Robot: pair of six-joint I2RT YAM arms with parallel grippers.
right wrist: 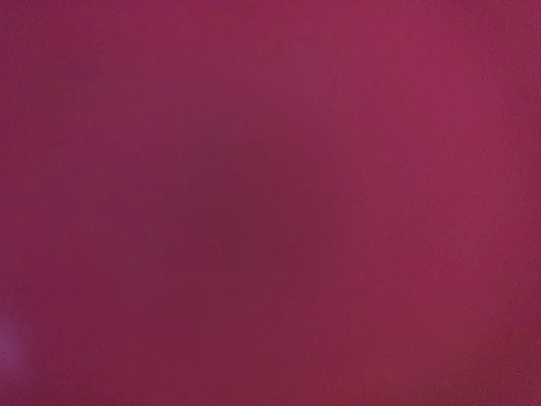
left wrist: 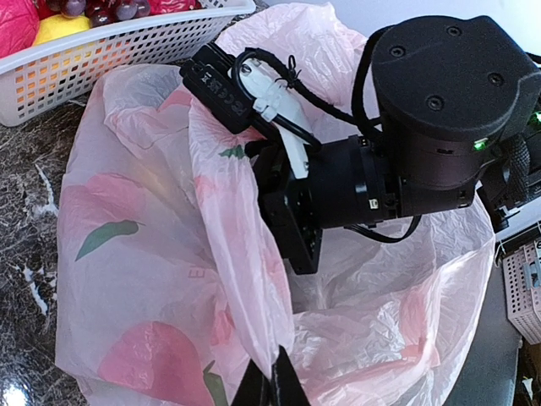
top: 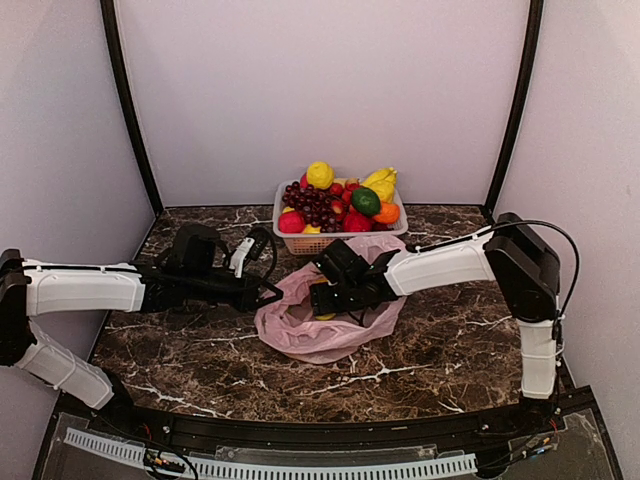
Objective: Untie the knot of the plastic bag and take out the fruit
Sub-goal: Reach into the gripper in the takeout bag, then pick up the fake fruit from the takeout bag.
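The pink plastic bag lies mid-table with its mouth open; no knot shows. My left gripper is shut on a stretched fold of the bag's left rim, seen pinched in the left wrist view. My right gripper reaches down into the bag's mouth; its fingertips are hidden by film. A small yellow-orange bit of fruit shows by it inside the bag. The right wrist view is filled with blurred dark pink, so nothing can be made out there.
A white basket piled with fruit, purple grapes, a yellow one, a green one and red ones, stands just behind the bag; its wall also shows in the left wrist view. Dark marble tabletop lies around the bag.
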